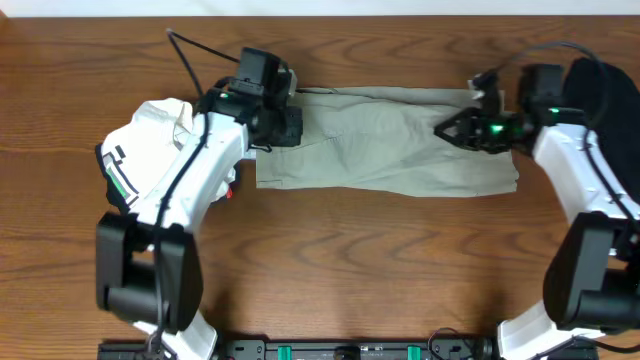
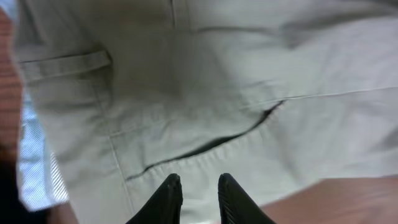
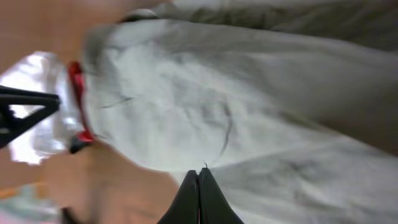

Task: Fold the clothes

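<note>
khaki trousers (image 1: 390, 150) lie flat across the wooden table (image 1: 350, 260). the left gripper (image 2: 199, 183) hovers over their pocket end, fingers slightly parted, holding nothing. the right gripper (image 3: 199, 177) is clamped together at the other end; whether it pinches cloth is unclear.

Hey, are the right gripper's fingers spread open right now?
No, the right gripper has its fingers pressed together, over the pants.

Khaki trousers (image 2: 249, 74) fill view, pocket slit (image 2: 205, 146) visible; left end effector (image 2: 199, 198) tips slightly apart; table (image 2: 348, 202) lower right.
</note>
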Controlling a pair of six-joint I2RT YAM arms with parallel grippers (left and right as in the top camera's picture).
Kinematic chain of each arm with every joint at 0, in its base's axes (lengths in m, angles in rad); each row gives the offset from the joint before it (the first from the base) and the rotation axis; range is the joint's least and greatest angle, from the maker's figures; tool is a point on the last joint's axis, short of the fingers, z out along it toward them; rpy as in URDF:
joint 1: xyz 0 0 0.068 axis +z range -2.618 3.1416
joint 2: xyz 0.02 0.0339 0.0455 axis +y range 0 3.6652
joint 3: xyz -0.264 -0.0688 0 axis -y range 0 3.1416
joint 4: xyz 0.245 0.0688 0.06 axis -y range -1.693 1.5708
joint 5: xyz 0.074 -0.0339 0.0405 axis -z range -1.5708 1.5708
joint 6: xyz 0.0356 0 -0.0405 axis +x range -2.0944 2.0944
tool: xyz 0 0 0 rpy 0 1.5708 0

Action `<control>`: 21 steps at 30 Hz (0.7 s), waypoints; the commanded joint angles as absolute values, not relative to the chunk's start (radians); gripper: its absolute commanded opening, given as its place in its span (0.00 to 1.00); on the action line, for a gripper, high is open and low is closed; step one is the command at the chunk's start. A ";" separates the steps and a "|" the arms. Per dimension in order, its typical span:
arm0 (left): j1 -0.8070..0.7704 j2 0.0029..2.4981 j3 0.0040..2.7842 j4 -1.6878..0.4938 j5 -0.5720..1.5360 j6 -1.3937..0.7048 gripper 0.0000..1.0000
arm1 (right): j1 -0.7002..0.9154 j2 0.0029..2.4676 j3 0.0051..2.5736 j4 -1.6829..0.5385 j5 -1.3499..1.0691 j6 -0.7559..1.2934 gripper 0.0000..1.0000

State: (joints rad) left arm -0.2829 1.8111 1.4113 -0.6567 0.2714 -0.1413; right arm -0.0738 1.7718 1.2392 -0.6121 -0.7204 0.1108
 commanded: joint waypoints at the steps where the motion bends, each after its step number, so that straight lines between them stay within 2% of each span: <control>1: -0.274 1.895 1.395 -0.636 0.219 -0.113 0.23 | -0.012 1.808 1.248 -0.570 -0.475 0.156 0.01; 7: -0.274 1.988 1.395 -0.582 0.219 -0.135 0.29 | 0.048 1.961 1.248 -0.373 -0.367 0.279 0.02; 10: -0.274 2.001 1.395 -0.595 0.220 -0.140 0.28 | 0.025 2.018 1.248 -0.344 -0.339 0.355 0.06; 17: -0.273 1.924 1.411 -0.655 0.223 -0.139 0.30 | -0.120 1.994 1.249 -0.477 -0.300 0.264 0.09; 21: -0.273 1.831 1.411 -0.655 0.223 -0.139 0.41 | -0.234 1.936 1.249 -0.603 -0.184 0.265 0.09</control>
State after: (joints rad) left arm -0.2775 1.9247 1.3994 -0.6518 0.2317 -0.1341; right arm -0.1562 1.9915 1.2453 -0.5659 -0.3302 0.2790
